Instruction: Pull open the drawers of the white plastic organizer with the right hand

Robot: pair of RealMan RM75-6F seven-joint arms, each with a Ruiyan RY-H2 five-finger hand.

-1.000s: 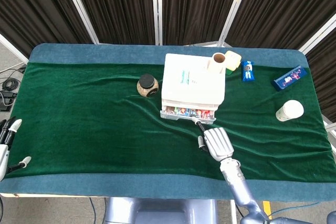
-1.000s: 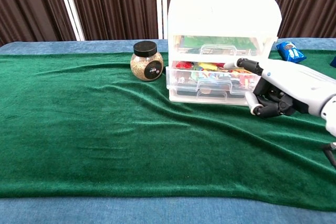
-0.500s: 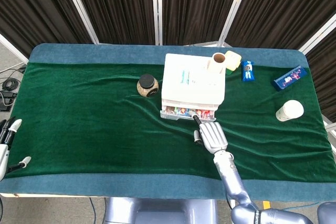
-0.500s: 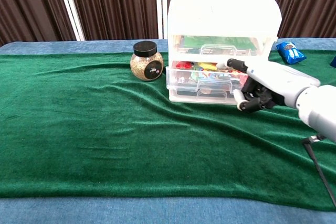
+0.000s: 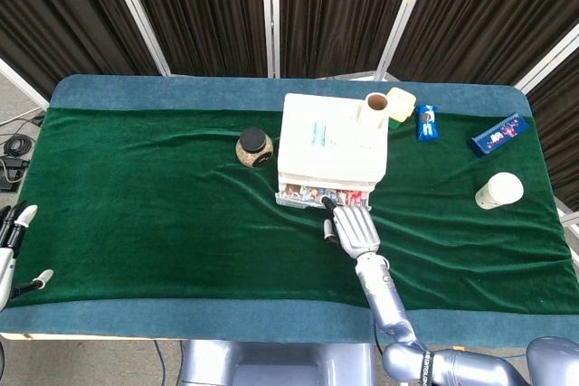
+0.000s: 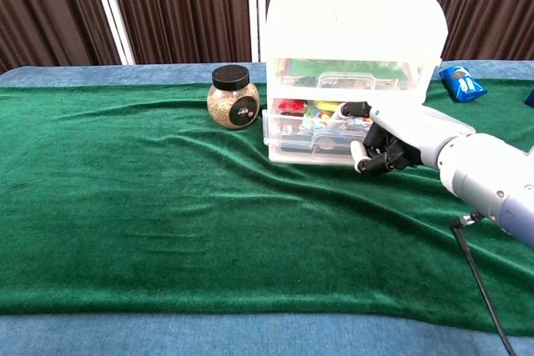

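Note:
The white plastic organizer (image 5: 332, 146) (image 6: 350, 22) stands at the table's middle back, with three clear drawers facing me. In the head view the middle drawer (image 6: 313, 118), full of colourful items, sticks out a little. My right hand (image 5: 351, 228) (image 6: 392, 135) is right in front of it. One finger stretches onto the middle drawer's handle (image 6: 338, 122) and the other fingers are curled in. My left hand (image 5: 9, 246) hangs off the table's left edge with fingers apart, holding nothing.
A black-lidded jar (image 5: 254, 147) (image 6: 232, 97) stands just left of the organizer. A brown tube (image 5: 376, 106) and a yellow item (image 5: 402, 102) sit at its back right corner. Blue packets (image 5: 428, 121) (image 5: 499, 134) and a white cup (image 5: 499, 190) lie to the right. The green cloth (image 6: 167, 206) is wrinkled.
My right hand has moved left and closer to the organizer, its stretched finger sliding along the middle drawer front to the handle. The organizer has shifted slightly left. The left hand is still.

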